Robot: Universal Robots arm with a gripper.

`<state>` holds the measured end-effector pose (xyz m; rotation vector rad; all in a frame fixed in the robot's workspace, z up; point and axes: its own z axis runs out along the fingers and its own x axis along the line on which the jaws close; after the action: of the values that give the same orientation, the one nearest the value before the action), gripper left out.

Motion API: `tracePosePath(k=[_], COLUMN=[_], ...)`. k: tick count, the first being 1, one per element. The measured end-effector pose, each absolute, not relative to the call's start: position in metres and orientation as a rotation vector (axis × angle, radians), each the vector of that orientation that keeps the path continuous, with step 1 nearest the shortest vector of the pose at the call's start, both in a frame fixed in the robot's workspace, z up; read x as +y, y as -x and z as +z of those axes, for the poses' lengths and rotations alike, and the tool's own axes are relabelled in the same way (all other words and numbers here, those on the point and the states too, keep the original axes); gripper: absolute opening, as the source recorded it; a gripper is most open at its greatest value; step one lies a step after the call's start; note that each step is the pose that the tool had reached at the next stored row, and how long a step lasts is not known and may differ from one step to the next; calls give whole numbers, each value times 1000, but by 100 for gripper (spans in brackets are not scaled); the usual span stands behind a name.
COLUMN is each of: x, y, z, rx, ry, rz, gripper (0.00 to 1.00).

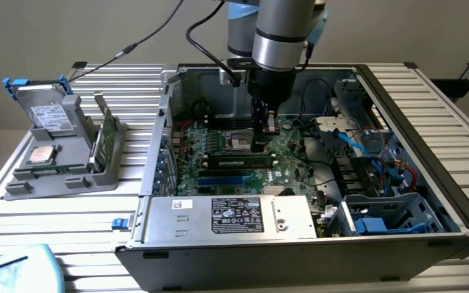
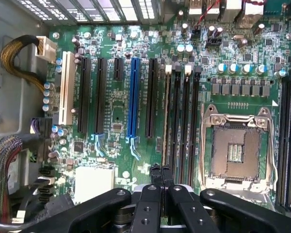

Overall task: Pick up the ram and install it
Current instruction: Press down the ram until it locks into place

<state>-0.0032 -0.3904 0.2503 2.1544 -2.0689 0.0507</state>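
Ribbed metal table (image 1: 71, 213) carries open PC case (image 1: 430, 128); gripper (image 1: 258, 143), fingers together, presses on ram (image 1: 236, 162) lying in motherboard slot (seating it, apparently); spare stick waits in left tray (image 1: 55, 183).

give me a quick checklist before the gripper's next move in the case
1. Gripper shut, nothing seen between its fingers: ok.
2. Gripper over the memory slots, beside the processor socket: ok.
3. Slotted stick lies along a slot in front of the gripper in the exterior view: ok.
4. Slotted stick fully seated, latches closed: cannot tell.
5. Green stick stands upright in the grey holder outside the case: ok.
6. Blue cables apart from the gripper, toward the exterior view's right: ok.
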Motion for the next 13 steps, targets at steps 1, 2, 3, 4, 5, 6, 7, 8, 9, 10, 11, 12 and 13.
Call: tracePosePath(k=[1,2,3,4,5,6,7,8,9,10,11,12,13], x=[-390,-390,-390,-390,-390,-390,-390,-390,-390,-390,-390,-390,-390], y=[3,3,3,3,3,3,3,3,2,1,0,0,0], z=[250,249,248,247,246,245,244,243,242,242,241,240,240], rx=[-2069,-2069,-2069,-2069,-2069,-2069,-2069,-2069,-2069,-2069,-2069,-2069,-2069], ry=[-2154,-2154,-2154,-2154,-2154,-2154,-2154,-2154,-2154,-2154,-2154,-2154,-2154], rz=[51,51,51,51,51,51,51,51,51,51,51,51,51], gripper=[11,11,11,11,11,11,11,11,11,11,11,11,11])
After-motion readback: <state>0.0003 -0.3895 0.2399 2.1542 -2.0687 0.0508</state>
